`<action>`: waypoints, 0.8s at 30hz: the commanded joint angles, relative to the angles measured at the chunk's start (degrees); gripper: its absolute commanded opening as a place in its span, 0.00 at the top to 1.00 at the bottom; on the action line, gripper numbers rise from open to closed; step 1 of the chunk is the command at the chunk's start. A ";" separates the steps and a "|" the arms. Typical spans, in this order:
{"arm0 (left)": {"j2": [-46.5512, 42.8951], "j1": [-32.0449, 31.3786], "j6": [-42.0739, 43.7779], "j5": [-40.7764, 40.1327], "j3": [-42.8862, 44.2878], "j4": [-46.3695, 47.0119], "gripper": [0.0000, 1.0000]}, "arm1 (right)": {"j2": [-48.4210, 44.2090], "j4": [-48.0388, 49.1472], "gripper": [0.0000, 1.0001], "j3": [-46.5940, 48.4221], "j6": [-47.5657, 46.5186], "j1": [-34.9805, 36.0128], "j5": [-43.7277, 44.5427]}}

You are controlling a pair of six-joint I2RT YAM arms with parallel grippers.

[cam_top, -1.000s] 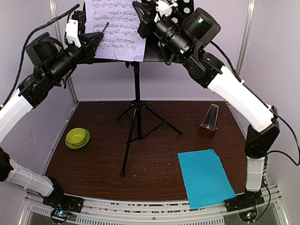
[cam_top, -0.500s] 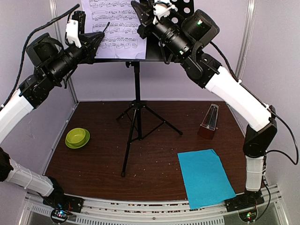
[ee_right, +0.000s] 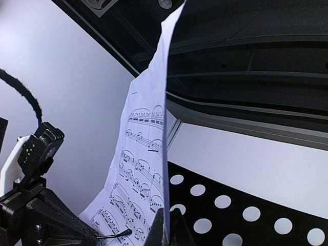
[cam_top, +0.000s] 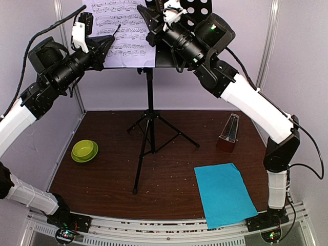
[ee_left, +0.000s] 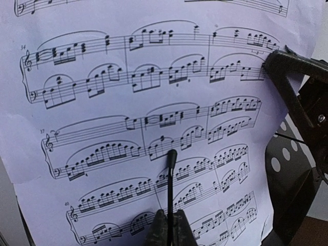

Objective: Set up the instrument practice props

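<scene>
The black tripod music stand (cam_top: 149, 102) stands mid-table, its perforated desk (ee_right: 246, 215) at the top. The pale lilac music sheet (cam_top: 123, 31) stands upright against the desk's left part. My right gripper (cam_top: 148, 23) is shut on the sheet's right edge (ee_right: 165, 212), pinching the paper edge-on. My left gripper (cam_top: 108, 40) is shut on a thin black rod (ee_left: 170, 189) whose rounded tip rests on the printed face of the sheet (ee_left: 128, 102). The cyan sheet (cam_top: 224, 193) lies flat at the front right. The metronome (cam_top: 229, 134) stands behind it.
A lime-green bowl (cam_top: 84, 150) sits at the table's left side. The stand's tripod legs (cam_top: 174, 130) spread over the middle of the brown table (cam_top: 102, 179). Lilac walls and a metal frame close in the back and sides.
My right arm has shifted left, carrying the lilac sheet's edge leftward across the desk. The left arm has stayed where it was.
</scene>
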 commanded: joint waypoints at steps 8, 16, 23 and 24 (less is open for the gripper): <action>-0.84 -0.38 -0.45 3.55 0.46 6.11 1.00 | 0.95 2.77 0.95 0.29 0.46 -1.07 -0.91; -0.75 -0.38 -0.44 3.32 0.67 6.21 1.00 | -0.10 3.72 0.68 -0.19 0.59 -1.45 0.04; -0.75 -0.39 -0.63 2.87 0.67 6.06 1.00 | -1.39 4.63 0.52 -1.31 0.19 -1.47 1.26; -0.83 -0.43 -0.62 2.81 0.63 5.96 1.00 | -1.52 4.78 0.41 -1.41 0.04 -1.47 1.77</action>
